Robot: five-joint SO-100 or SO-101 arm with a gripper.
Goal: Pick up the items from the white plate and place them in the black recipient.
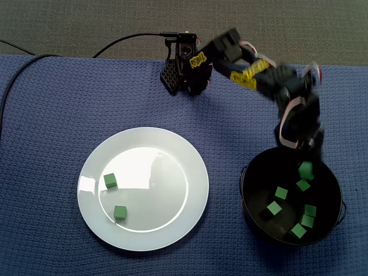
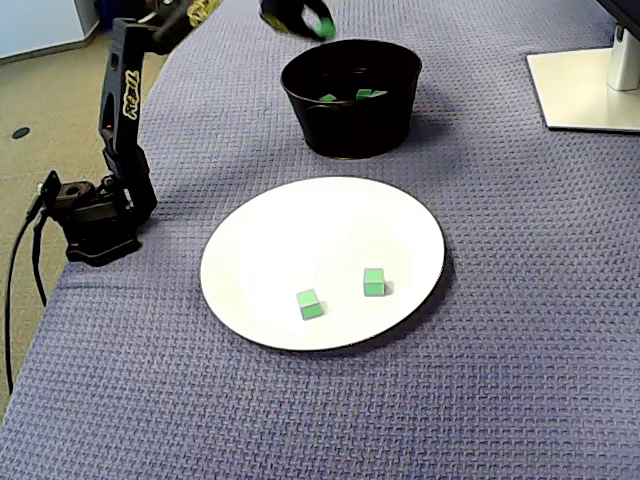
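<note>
You are working on a table spread with a blue woven cloth [image 1: 52, 103], with grey floor [image 1: 57, 23] past its far edge and a monitor stand [image 2: 585, 85] at one corner.

Your gripper [image 1: 307, 168] hangs over the upper rim of the black bowl [image 1: 253, 201] as a fixed view shows it. Its jaws look closed on a held cube [image 1: 306, 170], pinched at the very tip. The arm is blurred in both fixed views, so treat that grip as likely rather than certain. Below it, about six green cubes [image 1: 280, 192] lie loose on the bowl's floor.

Well apart from the bowl, the white plate [image 1: 144, 144] carries two cubes [image 1: 110, 181]. They sit near each other without touching, on the half away from the bowl.

I judge these pieces to be light, stiff and small, so weight will not trouble you. The glazed plate looks slick, though, and a cube nudged on one face will probably skate or turn. Come straight down, line the jaws up with two opposite flat faces, and close across the middle of the cube, not on a corner. Take the cubes one at a time; there is room between them for a finger.
</note>
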